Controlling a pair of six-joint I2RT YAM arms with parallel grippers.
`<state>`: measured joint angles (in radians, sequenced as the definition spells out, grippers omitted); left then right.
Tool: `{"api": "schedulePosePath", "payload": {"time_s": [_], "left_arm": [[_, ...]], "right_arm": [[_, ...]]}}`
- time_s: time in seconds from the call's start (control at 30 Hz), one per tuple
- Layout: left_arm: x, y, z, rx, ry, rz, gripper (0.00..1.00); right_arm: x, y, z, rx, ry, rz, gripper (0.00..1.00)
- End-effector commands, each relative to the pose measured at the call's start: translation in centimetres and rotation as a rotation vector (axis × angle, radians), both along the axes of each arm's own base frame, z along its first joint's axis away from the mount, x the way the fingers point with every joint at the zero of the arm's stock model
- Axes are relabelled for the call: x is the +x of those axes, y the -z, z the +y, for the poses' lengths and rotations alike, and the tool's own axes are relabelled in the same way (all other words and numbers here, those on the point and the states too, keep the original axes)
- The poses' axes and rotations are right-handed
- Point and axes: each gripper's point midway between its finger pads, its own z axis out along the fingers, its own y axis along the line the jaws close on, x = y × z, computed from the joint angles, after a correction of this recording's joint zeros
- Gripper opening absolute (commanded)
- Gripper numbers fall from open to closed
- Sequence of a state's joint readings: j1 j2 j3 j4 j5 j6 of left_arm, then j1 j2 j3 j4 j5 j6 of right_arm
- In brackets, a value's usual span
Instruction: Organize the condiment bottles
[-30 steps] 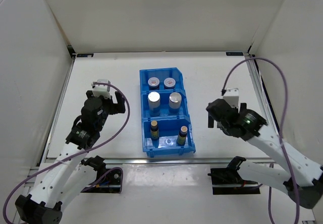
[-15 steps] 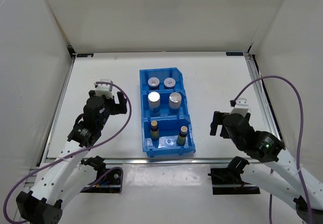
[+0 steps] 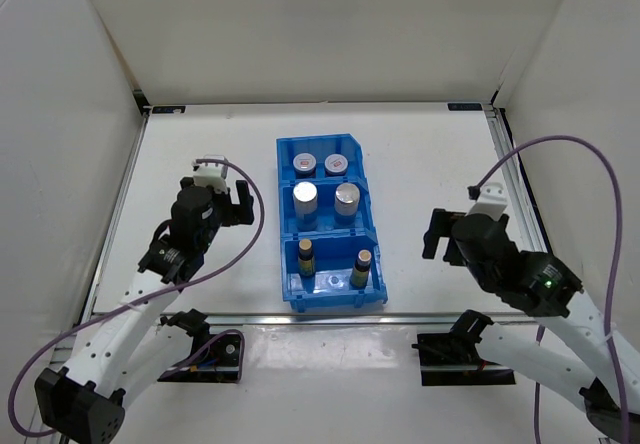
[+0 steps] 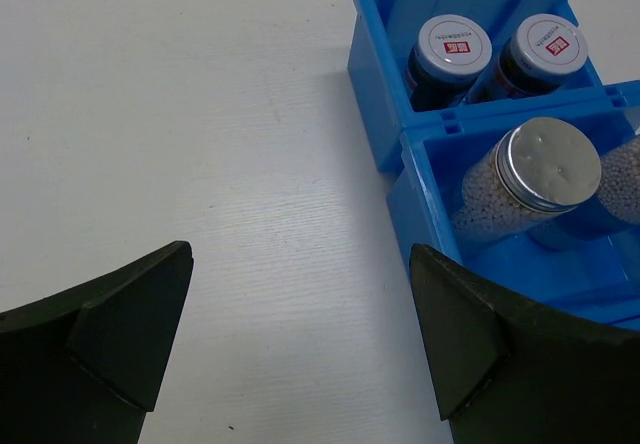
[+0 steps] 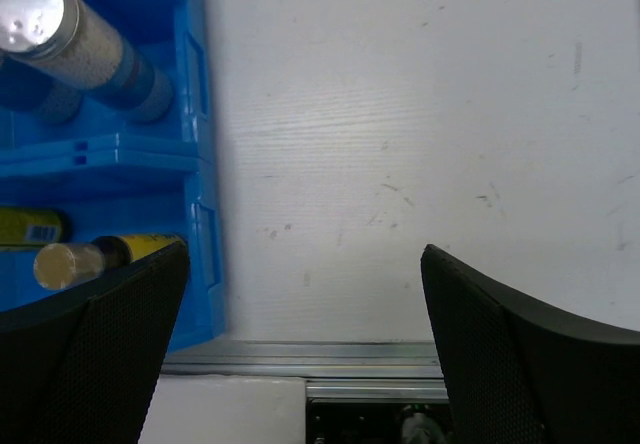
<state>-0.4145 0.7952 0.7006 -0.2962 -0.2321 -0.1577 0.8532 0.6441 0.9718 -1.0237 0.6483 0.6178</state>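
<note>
The blue three-compartment bin stands mid-table and holds all six containers. Two red-labelled jars are in the far compartment. Two plain silver-lidded jars are in the middle one. Two amber bottles are in the near one. My left gripper is open and empty, left of the bin. Its wrist view shows the red-labelled jars and a silver-lidded jar. My right gripper is open and empty, right of the bin. Its wrist view shows an amber bottle.
A metal rail runs along the table's near edge and also shows in the right wrist view. White walls enclose the table on three sides. Purple cables loop from both arms. Bare tabletop lies under each gripper.
My right arm has turned its gripper and raised it slightly. My left gripper has shifted only slightly. The containers have not moved.
</note>
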Motion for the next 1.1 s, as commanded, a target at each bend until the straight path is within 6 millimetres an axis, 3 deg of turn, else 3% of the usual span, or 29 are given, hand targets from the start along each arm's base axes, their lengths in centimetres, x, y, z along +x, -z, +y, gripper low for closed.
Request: {"api": "schedulePosePath", "payload": {"time_s": [0.0, 0.13, 0.27, 0.37, 0.43, 0.6, 0.7, 0.83, 0.87, 1.07], "left_arm": [[0.0, -1.8, -0.3, -0.024, 0.011, -0.026, 1.0], [-0.5, -3.0, -0.1, -0.046, 0.009, -0.055, 1.0], [-0.8, -3.2, 0.3, -0.048, -0.002, -0.069, 1.0], [-0.7, -2.9, 0.0, -0.046, 0.008, -0.057, 1.0], [-0.6, -2.6, -0.2, -0.045, 0.017, -0.046, 1.0], [-0.5, -2.6, -0.1, -0.038, 0.007, -0.039, 1.0], [-0.7, -2.7, 0.3, -0.039, -0.003, -0.05, 1.0], [-0.7, -2.7, 0.3, -0.039, -0.003, -0.05, 1.0], [-0.7, -2.7, 0.3, -0.039, -0.003, -0.05, 1.0], [-0.6, -2.4, 0.2, -0.035, -0.003, -0.04, 1.0]], "right_arm": [[0.3, -3.3, -3.0, -0.114, 0.069, -0.064, 1.0], [-0.5, -5.4, -6.1, -0.163, 0.131, -0.124, 1.0], [-2.3, -7.2, -8.3, -0.044, 0.142, -0.22, 1.0], [-3.3, -7.3, -7.8, 0.021, 0.05, -0.264, 1.0], [-3.7, -6.5, -6.3, 0.053, -0.056, -0.266, 1.0], [-3.5, -5.1, -4.9, 0.07, -0.106, -0.258, 1.0], [-3.3, -5.7, -4.6, 0.036, -0.138, -0.265, 1.0], [-1.8, -7.3, -6.5, -0.067, 0.011, -0.26, 1.0], [-1.6, -6.8, -8.0, -0.122, 0.093, -0.242, 1.0], [-0.5, -5.2, -5.8, -0.178, 0.05, -0.158, 1.0]]}}
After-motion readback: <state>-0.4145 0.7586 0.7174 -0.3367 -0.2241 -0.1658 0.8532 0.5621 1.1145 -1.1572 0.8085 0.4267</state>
